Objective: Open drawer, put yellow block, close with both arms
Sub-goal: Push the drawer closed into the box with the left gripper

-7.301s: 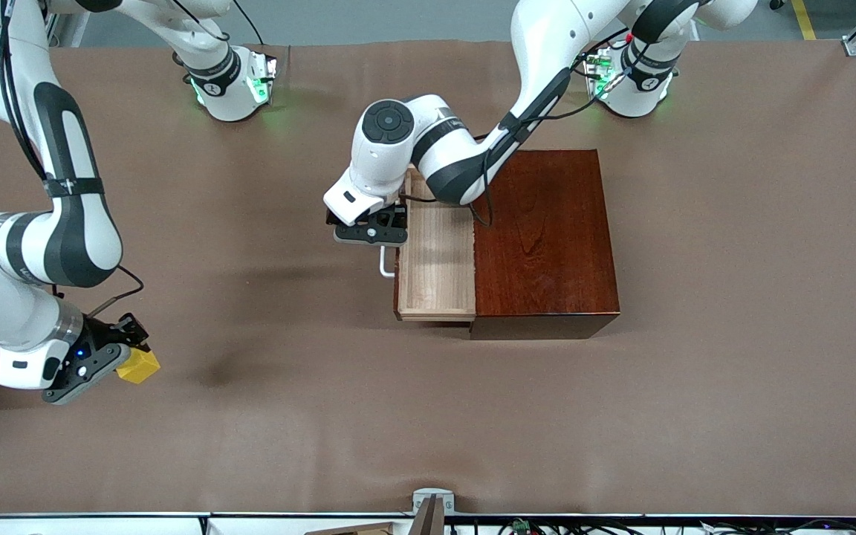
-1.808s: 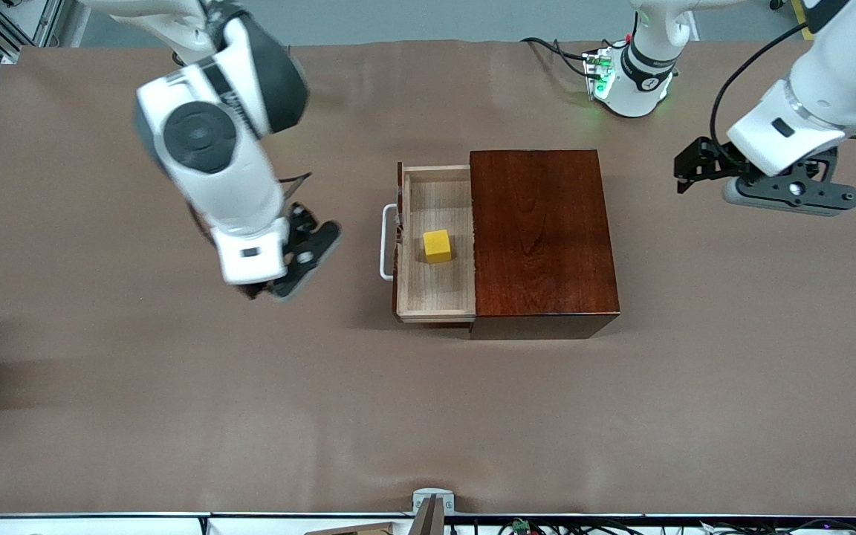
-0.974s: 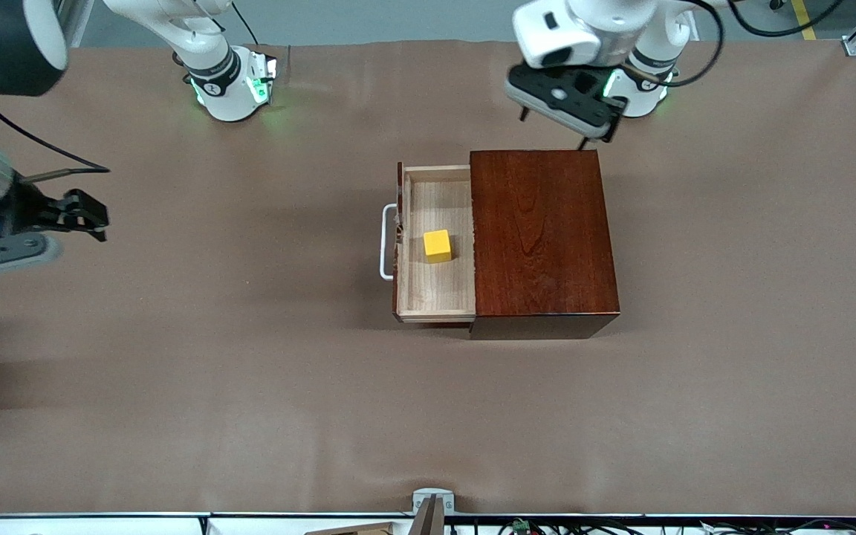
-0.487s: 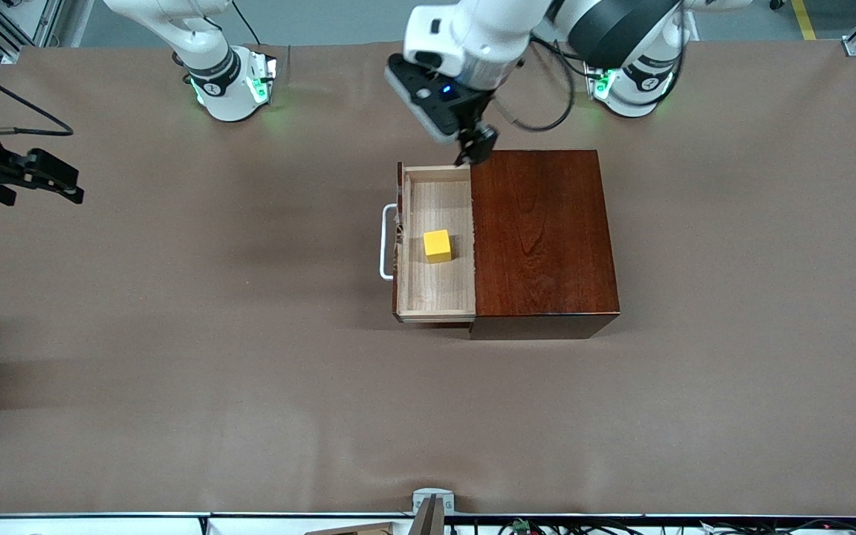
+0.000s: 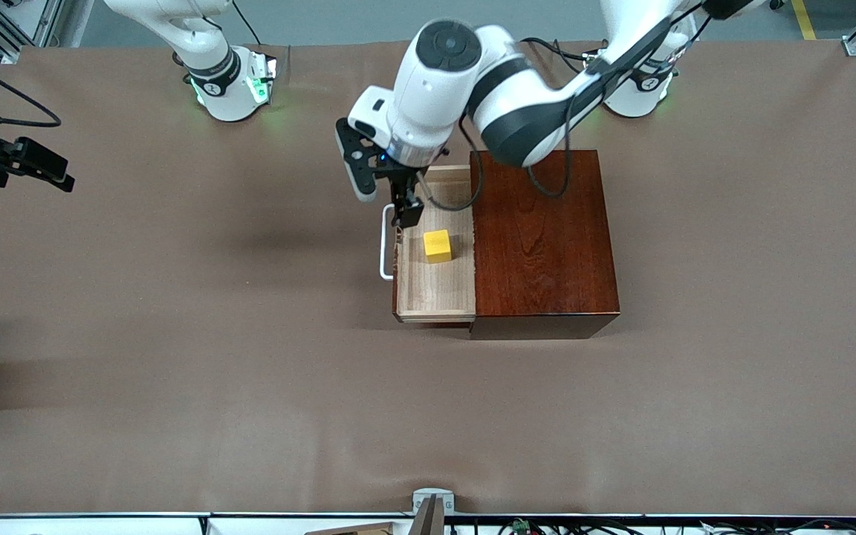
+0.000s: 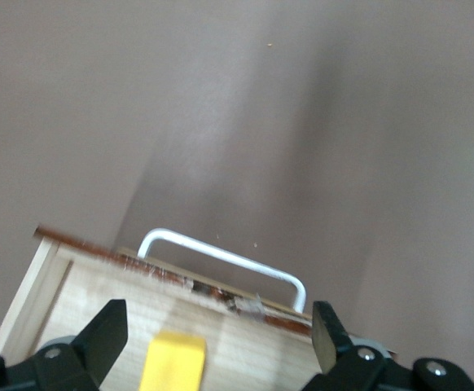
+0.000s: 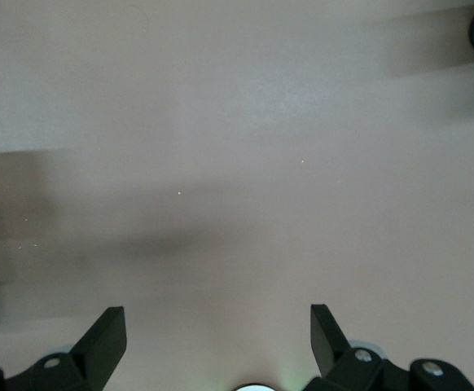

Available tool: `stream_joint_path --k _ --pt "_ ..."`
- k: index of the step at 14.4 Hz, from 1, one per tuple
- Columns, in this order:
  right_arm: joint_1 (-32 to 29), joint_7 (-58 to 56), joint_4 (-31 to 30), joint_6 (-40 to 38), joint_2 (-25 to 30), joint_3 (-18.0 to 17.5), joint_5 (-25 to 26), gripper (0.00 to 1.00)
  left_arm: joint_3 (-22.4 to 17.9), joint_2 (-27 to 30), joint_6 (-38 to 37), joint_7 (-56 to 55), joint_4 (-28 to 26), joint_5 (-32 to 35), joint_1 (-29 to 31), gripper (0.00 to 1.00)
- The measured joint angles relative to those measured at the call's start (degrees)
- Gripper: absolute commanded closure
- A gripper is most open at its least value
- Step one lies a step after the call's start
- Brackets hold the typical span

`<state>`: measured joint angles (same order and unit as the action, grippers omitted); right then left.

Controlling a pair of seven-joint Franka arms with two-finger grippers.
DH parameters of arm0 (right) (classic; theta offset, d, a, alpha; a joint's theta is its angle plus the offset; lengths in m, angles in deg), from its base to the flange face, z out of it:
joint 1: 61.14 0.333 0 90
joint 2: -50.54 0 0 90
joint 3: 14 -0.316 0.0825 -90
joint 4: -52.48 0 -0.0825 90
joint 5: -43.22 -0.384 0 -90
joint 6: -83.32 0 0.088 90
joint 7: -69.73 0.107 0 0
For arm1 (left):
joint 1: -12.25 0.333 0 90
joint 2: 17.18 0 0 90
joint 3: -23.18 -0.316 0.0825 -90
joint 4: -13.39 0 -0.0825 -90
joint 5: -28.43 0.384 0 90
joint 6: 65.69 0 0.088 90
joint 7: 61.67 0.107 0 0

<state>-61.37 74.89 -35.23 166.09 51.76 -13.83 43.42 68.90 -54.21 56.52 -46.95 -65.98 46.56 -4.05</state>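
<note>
Left pincer (image 5: pixel 404 208) wide over drawer (image 5: pixel 435 293) front edge; right pincer (image 5: pixel 41 172) wide over bare table edge.

Occlusions, check these:
Your left gripper (image 5: pixel 404 204) hides a drawer (image 5: pixel 435 286) corner; frame edge crops the right gripper (image 5: pixel 23 165).

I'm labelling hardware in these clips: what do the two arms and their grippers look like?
Both arms are glossy white with dark grey joint bands, loose black cables and green-lit bases. The left gripper and right gripper are black, each with two fingers.
</note>
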Motion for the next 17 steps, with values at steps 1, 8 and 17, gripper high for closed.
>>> stream_joint_path --k 1,8,17 --pt "-0.03 0.16 -0.04 -0.06 0.02 0.01 0.00 0.00 -0.46 -1.74 1.33 2.70 0.17 0.92 -0.48 0.00" --pt "-0.83 0.43 -1.01 3.09 -1.13 -0.09 -0.56 0.00 -11.22 -5.46 4.73 13.53 1.39 2.37 -10.57 0.00" --pt "-0.85 0.48 -1.28 7.08 -2.09 -0.10 -0.89 0.00 -12.26 -7.24 3.96 13.53 1.43 2.37 -10.89 0.00"
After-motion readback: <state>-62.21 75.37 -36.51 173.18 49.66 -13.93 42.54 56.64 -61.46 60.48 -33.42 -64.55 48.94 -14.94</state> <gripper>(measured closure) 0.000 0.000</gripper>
